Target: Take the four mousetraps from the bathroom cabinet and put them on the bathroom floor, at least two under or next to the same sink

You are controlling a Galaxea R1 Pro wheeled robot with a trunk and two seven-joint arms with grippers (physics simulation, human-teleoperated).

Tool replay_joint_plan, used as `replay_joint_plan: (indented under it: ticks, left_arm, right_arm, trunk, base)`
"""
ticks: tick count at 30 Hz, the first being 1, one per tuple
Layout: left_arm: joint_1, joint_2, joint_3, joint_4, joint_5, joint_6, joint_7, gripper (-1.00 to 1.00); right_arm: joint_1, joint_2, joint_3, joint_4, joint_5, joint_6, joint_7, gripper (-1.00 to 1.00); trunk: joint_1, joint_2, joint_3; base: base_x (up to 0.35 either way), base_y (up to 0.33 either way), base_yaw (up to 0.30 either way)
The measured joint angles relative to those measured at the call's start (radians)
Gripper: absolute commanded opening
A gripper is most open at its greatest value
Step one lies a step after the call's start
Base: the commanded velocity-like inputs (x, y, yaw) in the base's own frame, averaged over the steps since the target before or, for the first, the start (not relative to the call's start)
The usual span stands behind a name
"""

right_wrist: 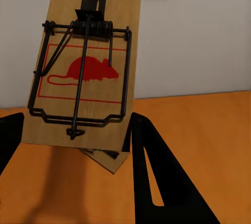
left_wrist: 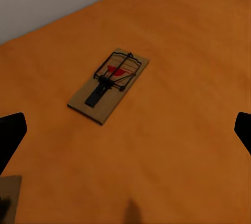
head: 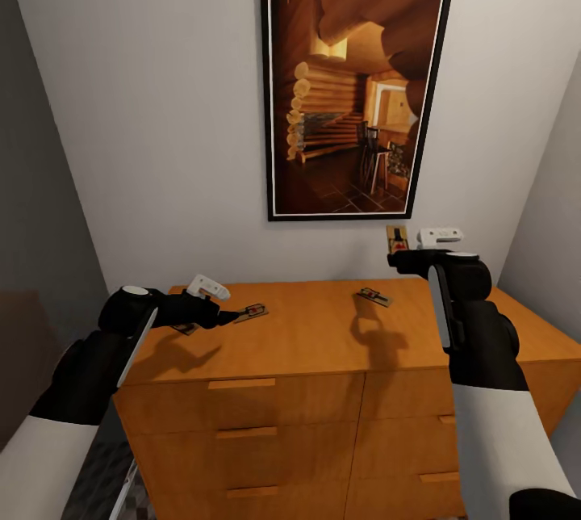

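my left pincer (head: 230,315) spread, low over cabinet (head: 323,342) tabletop. mousetrap (head: 252,312) lies flat just ahead between tips, long axis slanted across my reach. right pincer (head: 401,255) pinches another mousetrap (head: 396,239), lifted above cabinet.

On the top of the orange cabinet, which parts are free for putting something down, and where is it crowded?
The cabinet top is bare across its middle, between the mousetrap by the left gripper and the mousetrap further right, and along the whole front edge. The right end, beside the right arm, also looks bare. It is crowded at the left end, where the left gripper hovers over two traps.
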Motion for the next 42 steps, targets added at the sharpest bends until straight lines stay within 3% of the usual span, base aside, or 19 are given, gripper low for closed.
replay_joint_plan:
  ticks: [20, 42]
  left_arm:
    - [0.000, -0.019, 0.002, -0.002, -0.001, 0.028, 0.000, 1.00]
    - [0.000, -0.021, 0.006, -0.013, -0.009, 0.026, -0.001, 1.00]
  right_arm:
    - [0.023, -0.023, -0.001, 0.002, -0.003, 0.000, 0.002, -1.00]
    - [0.023, -0.023, -0.001, 0.001, 0.003, 0.000, 0.001, -1.00]
  trunk:
    - [0.000, 0.000, 0.000]
    - [0.000, 0.000, 0.006]
  base:
    - [0.000, 0.000, 0.000]
    - [0.000, 0.000, -0.053]
